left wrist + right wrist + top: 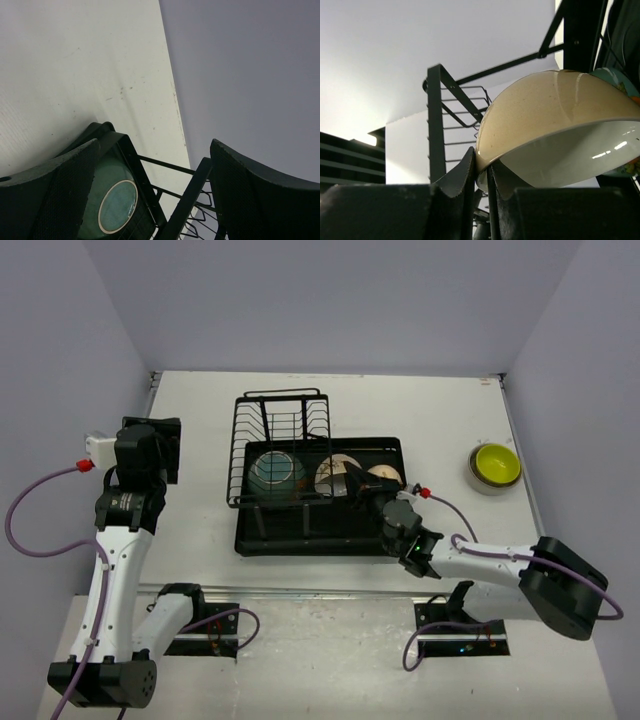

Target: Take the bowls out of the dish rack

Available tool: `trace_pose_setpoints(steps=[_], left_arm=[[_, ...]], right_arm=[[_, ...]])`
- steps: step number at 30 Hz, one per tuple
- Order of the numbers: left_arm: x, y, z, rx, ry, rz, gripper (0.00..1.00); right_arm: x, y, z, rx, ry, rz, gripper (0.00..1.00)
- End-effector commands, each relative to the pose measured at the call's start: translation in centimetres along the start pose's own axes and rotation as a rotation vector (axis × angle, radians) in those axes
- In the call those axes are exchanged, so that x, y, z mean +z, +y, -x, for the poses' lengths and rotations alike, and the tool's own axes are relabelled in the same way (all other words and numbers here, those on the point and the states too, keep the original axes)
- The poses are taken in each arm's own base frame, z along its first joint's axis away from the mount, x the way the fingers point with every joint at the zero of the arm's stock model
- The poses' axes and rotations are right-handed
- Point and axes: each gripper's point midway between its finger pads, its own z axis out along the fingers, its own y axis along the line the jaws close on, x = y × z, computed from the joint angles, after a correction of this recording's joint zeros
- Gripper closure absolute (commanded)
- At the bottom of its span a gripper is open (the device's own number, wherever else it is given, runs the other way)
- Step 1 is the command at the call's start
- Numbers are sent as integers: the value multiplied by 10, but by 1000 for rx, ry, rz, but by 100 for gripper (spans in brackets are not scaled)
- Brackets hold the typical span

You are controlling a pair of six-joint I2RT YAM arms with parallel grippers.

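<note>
The right gripper [482,167] was pinched together on the rim of a beige bowl [535,115], one finger inside and one outside, with the bowl tilted in the air above the dish rack's tray. A teal bowl [275,470] stood just left of it under the wire holder. Left of the rack, the left gripper [155,145] hung spread wide, holding nothing. Far right, a yellow-green bowl [497,462] rested on the table [430,410].
</note>
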Motion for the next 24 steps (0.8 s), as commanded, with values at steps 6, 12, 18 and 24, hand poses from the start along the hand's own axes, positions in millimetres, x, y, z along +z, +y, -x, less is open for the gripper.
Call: trace_pose_setpoints(steps=[6, 12, 18, 24], left_arm=[[3, 0, 10, -1, -51, 3, 9], [2, -2, 14, 36, -73, -9, 8], [3, 1, 17, 58, -87, -7, 7], [6, 1, 14, 69, -81, -10, 7]], right_arm=[[6, 56, 1, 56, 136, 106, 100], [23, 80, 4, -49, 231, 132, 100], [47, 110, 17, -149, 306, 146, 100], [76, 139, 18, -324, 473, 129, 100]])
